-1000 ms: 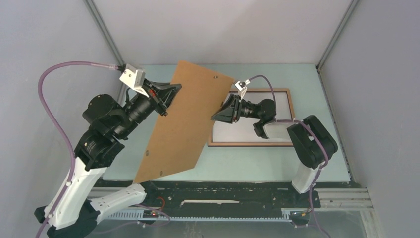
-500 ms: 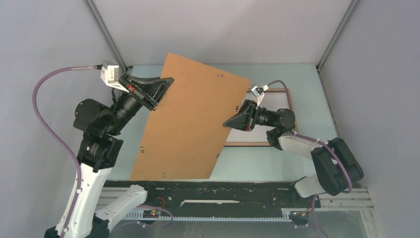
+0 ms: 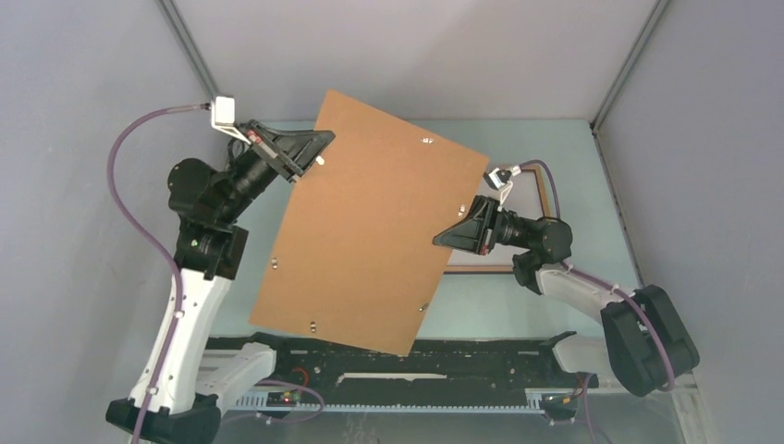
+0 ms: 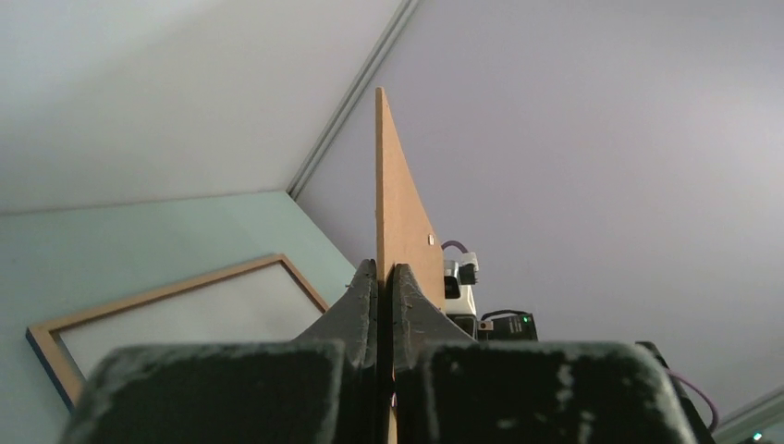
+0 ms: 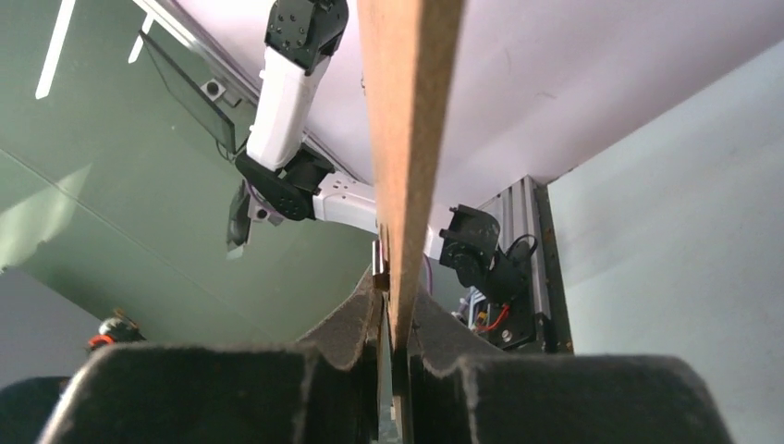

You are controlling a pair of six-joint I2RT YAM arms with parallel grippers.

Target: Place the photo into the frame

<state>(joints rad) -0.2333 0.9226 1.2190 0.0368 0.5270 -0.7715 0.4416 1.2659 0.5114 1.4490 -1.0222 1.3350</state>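
Note:
A plain brown backing board (image 3: 379, 231) hangs in the air, its broad face turned up to the top camera. My left gripper (image 3: 314, 153) is shut on its far left edge and my right gripper (image 3: 446, 239) is shut on its right edge. In the left wrist view the jaws (image 4: 384, 273) pinch the board (image 4: 398, 213) edge-on; the right wrist view (image 5: 393, 291) shows the same on the board (image 5: 407, 111). The frame (image 3: 541, 190) lies flat on the table behind the board, mostly hidden, light wood face up (image 4: 166, 294). A white sheet (image 4: 185, 322) fills it; I cannot tell if it is the photo.
Grey enclosure walls stand on three sides with metal corner posts (image 3: 189, 46). A black rail (image 3: 444, 356) runs along the table's near edge under the board's lower corner. The left arm (image 5: 287, 102) shows beyond the board in the right wrist view.
The board has swung from steeply tilted to broad face up and shifted right and nearer. My right arm has drawn back to the right off the frame; my right gripper rose. The left stayed shut on the board; the right has closed on it.

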